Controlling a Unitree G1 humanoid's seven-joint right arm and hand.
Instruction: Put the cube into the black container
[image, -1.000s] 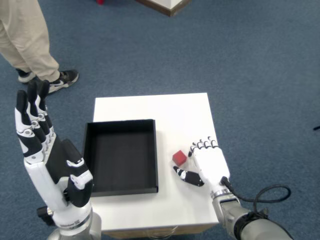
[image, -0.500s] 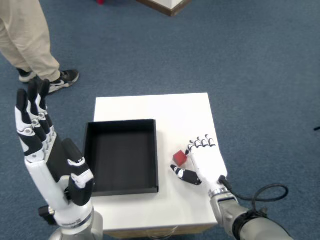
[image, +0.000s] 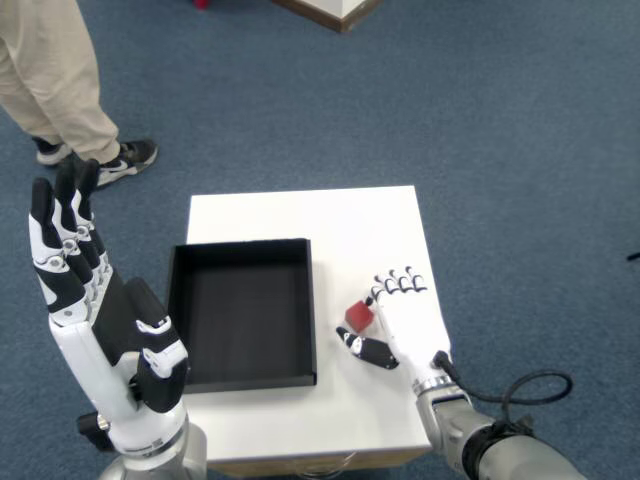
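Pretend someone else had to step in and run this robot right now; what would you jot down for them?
Right hand: on the white table, curled round the red cube, fingers at its right side, thumb just below it. Whether the cube is properly gripped cannot be told; it seems to sit on the tabletop.
Left hand: raised off to the left of the table, open, holding nothing.
Black container: left of the cube on the table, nothing in it.
Done: the hand has reached the cube.
Left: close on the cube, lift it, carry it left over the container's wall and let go inside.
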